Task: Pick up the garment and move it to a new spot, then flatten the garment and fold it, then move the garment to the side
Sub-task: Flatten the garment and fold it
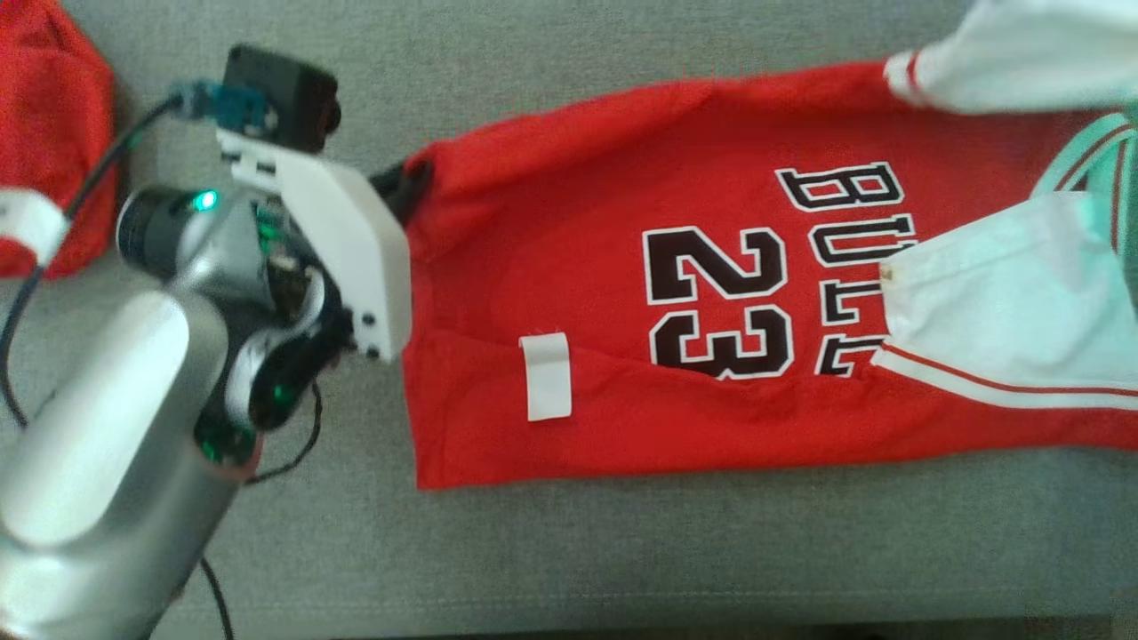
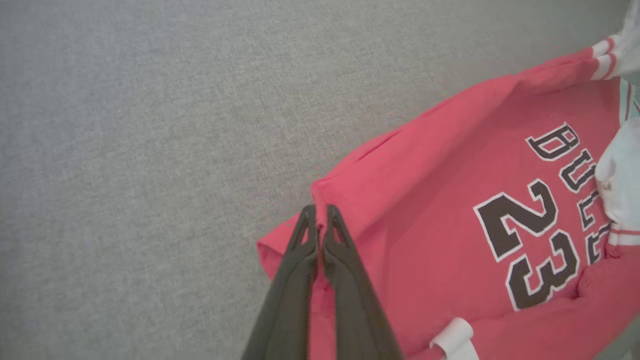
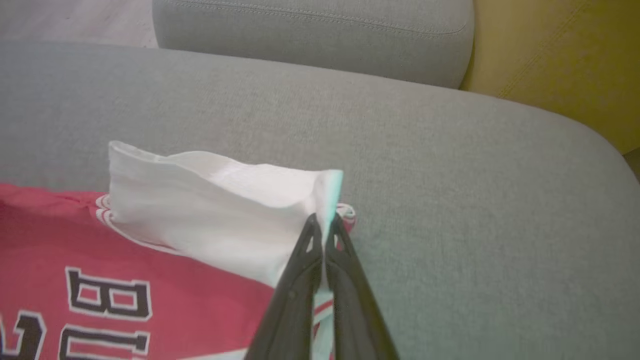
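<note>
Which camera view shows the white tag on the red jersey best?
The head view: the whole white tag lies flat on the red jersey. The left wrist view shows it partly, cut off by the bottom edge.

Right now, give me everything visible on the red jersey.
The jersey is red, thin fabric with white red-striped sleeves, a black white-edged 23, partial BUL lettering, and a white label near the hem. It lies partly folded on the grey cushion, near side and sleeve turned in over the front, far side held up by the grippers. The left gripper is shut on a hem corner; the right gripper is shut on a white sleeve edge.
</note>
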